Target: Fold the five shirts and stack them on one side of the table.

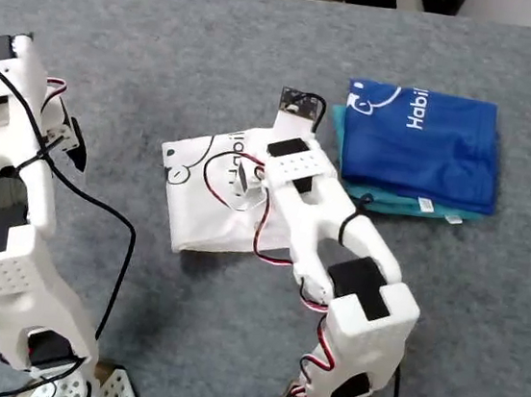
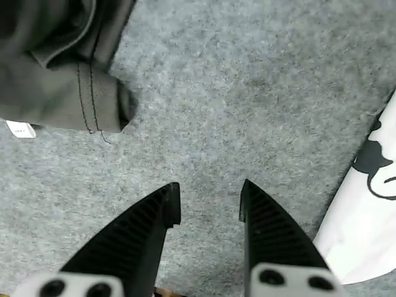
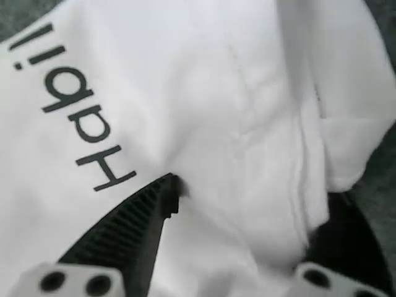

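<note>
A folded white shirt (image 1: 196, 209) with black print lies mid-table. My right gripper (image 1: 247, 179) is down on it and open. In the right wrist view, one finger (image 3: 148, 210) rests on top of the white shirt (image 3: 216, 93) and the other (image 3: 340, 235) sits past its folded edge, with cloth bunched between them at the right gripper (image 3: 247, 204). My left gripper (image 2: 210, 204) hangs open over bare carpet, with a grey shirt (image 2: 62, 80) ahead of it and the white shirt's corner (image 2: 365, 229) to one side. The left gripper (image 1: 71, 144) stands at the table's left.
A folded blue shirt (image 1: 427, 146) lies on a teal shirt (image 1: 391, 202) at the right of the table. Grey carpet (image 1: 167, 51) covers the table, with open room at the back and front right.
</note>
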`<move>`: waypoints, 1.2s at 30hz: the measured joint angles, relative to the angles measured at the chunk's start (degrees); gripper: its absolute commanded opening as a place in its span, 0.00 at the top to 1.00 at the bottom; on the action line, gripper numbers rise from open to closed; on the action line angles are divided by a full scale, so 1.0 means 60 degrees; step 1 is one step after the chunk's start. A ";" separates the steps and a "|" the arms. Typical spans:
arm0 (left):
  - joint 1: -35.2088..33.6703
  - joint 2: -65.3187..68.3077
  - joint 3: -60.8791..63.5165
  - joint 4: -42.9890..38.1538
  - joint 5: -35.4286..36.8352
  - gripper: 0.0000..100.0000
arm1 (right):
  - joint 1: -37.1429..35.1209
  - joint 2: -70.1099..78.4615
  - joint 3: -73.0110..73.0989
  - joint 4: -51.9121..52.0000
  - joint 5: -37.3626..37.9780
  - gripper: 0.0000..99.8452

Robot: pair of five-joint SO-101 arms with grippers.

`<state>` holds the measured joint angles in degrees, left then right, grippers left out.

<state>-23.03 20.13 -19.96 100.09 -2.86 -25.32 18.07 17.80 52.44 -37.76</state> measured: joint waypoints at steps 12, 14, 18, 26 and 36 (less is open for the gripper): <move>-0.0029 0.0000 0.0000 0.0000 -0.0161 0.83 | 0.0161 0.0015 -0.0718 0.1070 0.0982 1.00; -0.0029 0.0000 0.0000 0.0000 -0.0293 0.83 | 0.0234 -0.0147 -0.1260 0.1700 0.1289 1.00; -0.0029 0.0000 0.0000 0.0000 -0.0322 0.83 | 0.0484 -0.0601 -0.2828 0.2799 0.2593 1.00; -0.0029 0.0000 0.0000 0.0000 -0.0322 0.83 | 0.2315 -0.0527 -0.6081 0.3267 0.4864 1.00; -0.0029 0.0000 0.0000 0.0000 -0.0322 0.83 | 0.5363 0.0630 -0.7634 0.3810 0.6330 1.00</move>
<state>-23.21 20.13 -19.96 100.09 -4.79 6.86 21.85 -28.00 75.30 0.22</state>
